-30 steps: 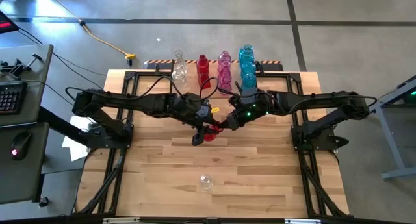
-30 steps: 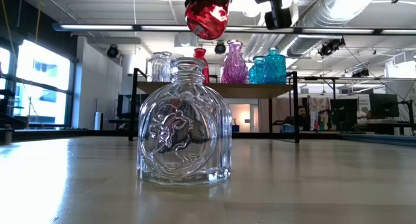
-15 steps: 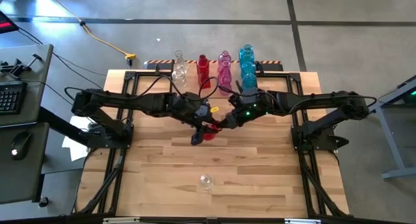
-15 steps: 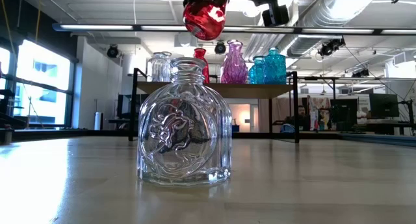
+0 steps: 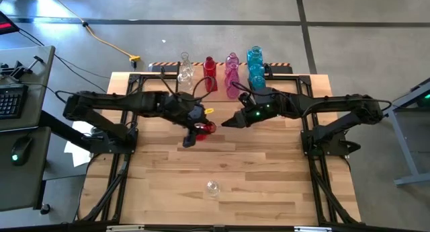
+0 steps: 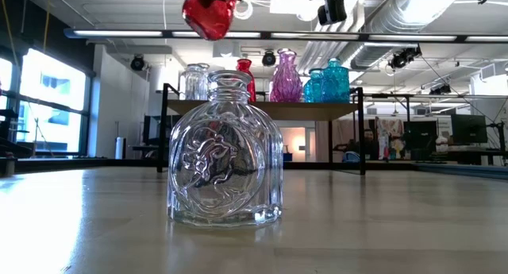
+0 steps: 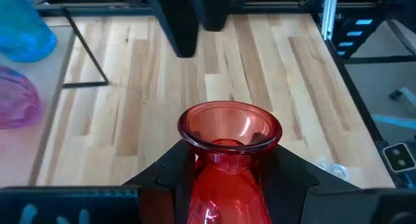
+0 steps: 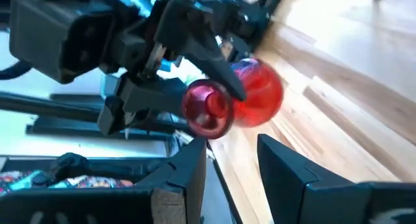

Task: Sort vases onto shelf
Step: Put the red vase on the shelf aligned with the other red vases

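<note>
Above the middle of the tabletop, the left gripper (image 5: pixel 193 132) pinched the neck of a red bulbous translucent glass vase (image 5: pixel 203 128), held clear of the wood. At three o'clock from it, the right gripper (image 5: pixel 228 122) hovered just apart, its fingers spread and empty. Toward twelve o'clock stood the small raised light-wood shelf on black legs (image 6: pixel 262 109), carrying clear, red, pink and blue vases; the two red glass vases there (image 5: pixel 209 72) sat between clear and pink. A squat clear embossed glass bottle (image 5: pixel 213 187) waited at six o'clock. To place well, the left arm should probably carry the vase upright, approach beside the reds, and lower gently before letting go.
</note>
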Motion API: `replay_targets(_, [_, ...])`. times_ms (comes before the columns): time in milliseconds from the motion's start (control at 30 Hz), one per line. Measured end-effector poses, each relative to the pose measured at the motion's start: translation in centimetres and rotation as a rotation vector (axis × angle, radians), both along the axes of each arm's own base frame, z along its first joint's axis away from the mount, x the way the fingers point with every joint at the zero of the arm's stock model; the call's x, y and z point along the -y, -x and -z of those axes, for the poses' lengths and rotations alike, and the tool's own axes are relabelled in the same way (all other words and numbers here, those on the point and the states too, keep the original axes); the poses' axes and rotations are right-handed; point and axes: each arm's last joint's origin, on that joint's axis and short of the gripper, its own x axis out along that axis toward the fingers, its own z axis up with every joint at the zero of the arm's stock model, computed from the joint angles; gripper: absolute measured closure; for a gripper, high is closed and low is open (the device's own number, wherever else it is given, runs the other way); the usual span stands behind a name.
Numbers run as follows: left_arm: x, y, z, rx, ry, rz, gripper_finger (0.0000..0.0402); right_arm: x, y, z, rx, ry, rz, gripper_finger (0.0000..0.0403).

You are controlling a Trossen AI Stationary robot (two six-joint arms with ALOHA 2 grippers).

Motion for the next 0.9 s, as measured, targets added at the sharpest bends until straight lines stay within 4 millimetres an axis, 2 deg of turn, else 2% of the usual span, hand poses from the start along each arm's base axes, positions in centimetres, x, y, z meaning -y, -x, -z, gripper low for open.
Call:
replay_targets(300, [-0.2,4.1,-2.8,0.044,-0.017,-0.026,0.0273,0.1,1.0,-1.8,0.099,0.022,0.050,0.0284])
replay_targets(533, [-0.5,7.5,-5.6,0.175,-0.029,-0.114,0.0273,0.2,1.7,-3.2,0.200,0.059,0.060,0.0284])
replay_targets(733, [-0.8,8.8,-7.1,0.289,-0.070,-0.205,0.0273,0.8,2.9,-4.5,0.265,0.097,0.083,0.0284])
replay_targets(900, [-1.1,8.8,-6.5,0.326,-0.066,-0.277,0.0273,1.6,4.8,-6.2,0.347,0.151,0.111,0.0284])
